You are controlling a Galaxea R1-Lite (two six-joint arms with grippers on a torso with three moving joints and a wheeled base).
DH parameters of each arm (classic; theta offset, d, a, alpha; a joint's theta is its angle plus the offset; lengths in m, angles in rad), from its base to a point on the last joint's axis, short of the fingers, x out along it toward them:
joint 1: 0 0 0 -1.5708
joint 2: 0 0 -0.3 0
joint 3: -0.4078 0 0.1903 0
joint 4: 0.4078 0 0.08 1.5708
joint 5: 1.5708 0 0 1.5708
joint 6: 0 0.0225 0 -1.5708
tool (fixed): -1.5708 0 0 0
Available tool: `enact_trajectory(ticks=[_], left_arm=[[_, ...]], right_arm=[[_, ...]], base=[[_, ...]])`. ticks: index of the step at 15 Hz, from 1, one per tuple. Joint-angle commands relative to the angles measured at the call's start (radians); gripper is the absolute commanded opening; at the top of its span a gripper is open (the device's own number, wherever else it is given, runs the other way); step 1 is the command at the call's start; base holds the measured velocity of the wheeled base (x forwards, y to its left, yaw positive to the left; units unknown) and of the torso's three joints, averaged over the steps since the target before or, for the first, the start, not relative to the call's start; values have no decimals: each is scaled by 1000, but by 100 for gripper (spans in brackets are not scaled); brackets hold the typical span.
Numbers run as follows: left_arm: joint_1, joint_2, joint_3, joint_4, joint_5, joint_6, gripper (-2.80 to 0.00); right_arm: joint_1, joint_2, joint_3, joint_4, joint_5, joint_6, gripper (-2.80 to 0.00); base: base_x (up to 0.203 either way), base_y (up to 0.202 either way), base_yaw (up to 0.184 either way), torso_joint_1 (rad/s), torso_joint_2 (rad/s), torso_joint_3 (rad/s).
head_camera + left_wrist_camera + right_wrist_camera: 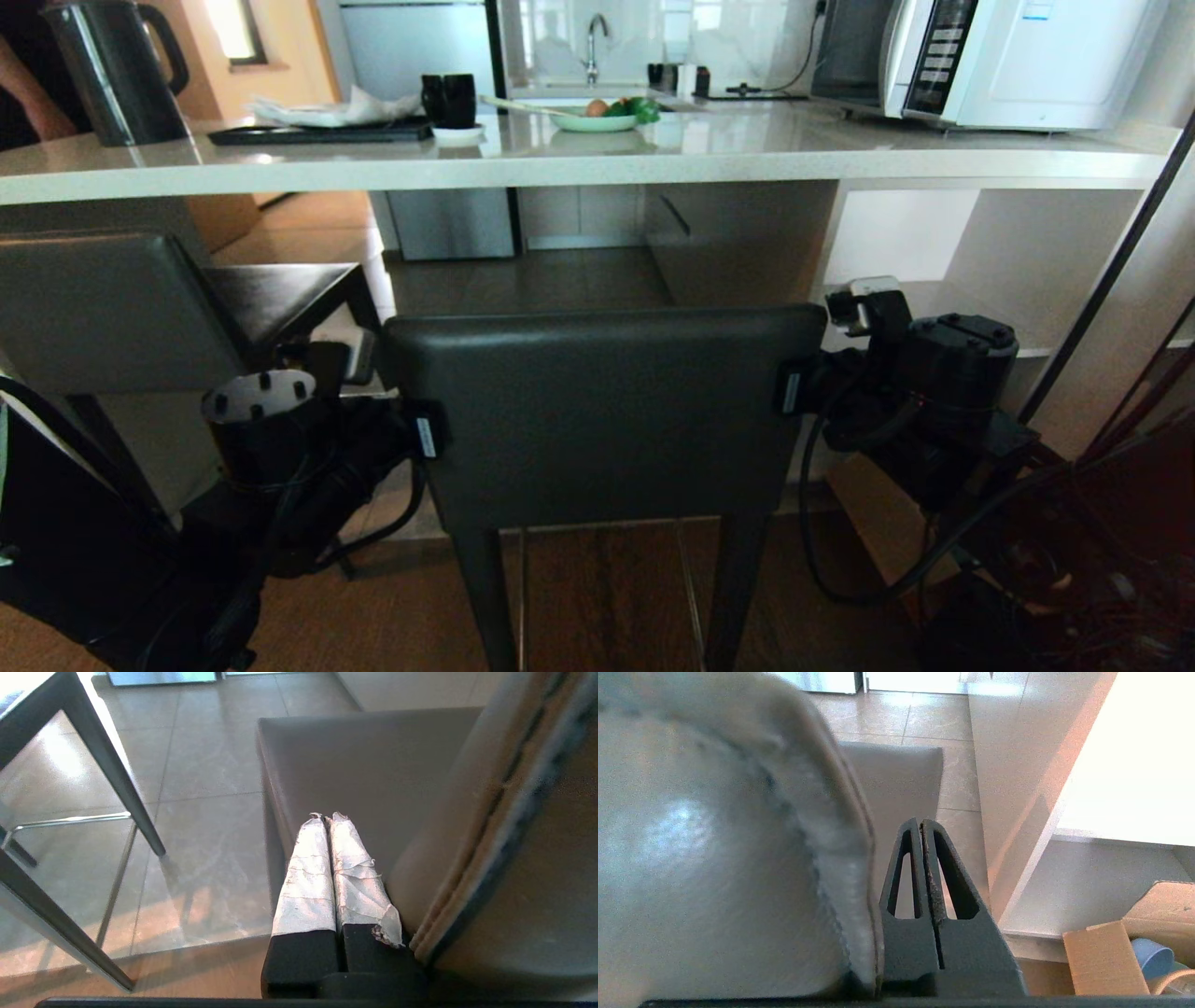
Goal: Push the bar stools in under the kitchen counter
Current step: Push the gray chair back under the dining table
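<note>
two grippers flank the near bar stool's backrest (602, 401) below the table (560, 154); left gripper (327, 817) and right gripper (920, 822) each show fingers pressed together, holding nothing, alongside its edges. only the wrist views reveal this; the head view shows a second stool (112, 308) at left.

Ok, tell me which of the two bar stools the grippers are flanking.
The centre stool: the shut left gripper and shut right gripper sit at either side of its backrest. The other stool stands apart, further left.
</note>
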Motion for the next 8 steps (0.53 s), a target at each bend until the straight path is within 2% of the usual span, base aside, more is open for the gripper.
enact_trajectory(ticks=[1,2,8], left_arm=[[-56,18,-7,-20,5,14,-280],[-49,24,-8,-20,7,38,-280],[-54,16,0,-20,9,38,-280]], right_arm=[[53,-7,25,-4,-2,-1,-280],[53,-7,28,-15,-3,-1,-280],[53,-5,28,-19,-3,-2,-280]], base=[[0,0,0,0,0,0],[0,0,0,0,0,0],[0,0,0,0,0,0]])
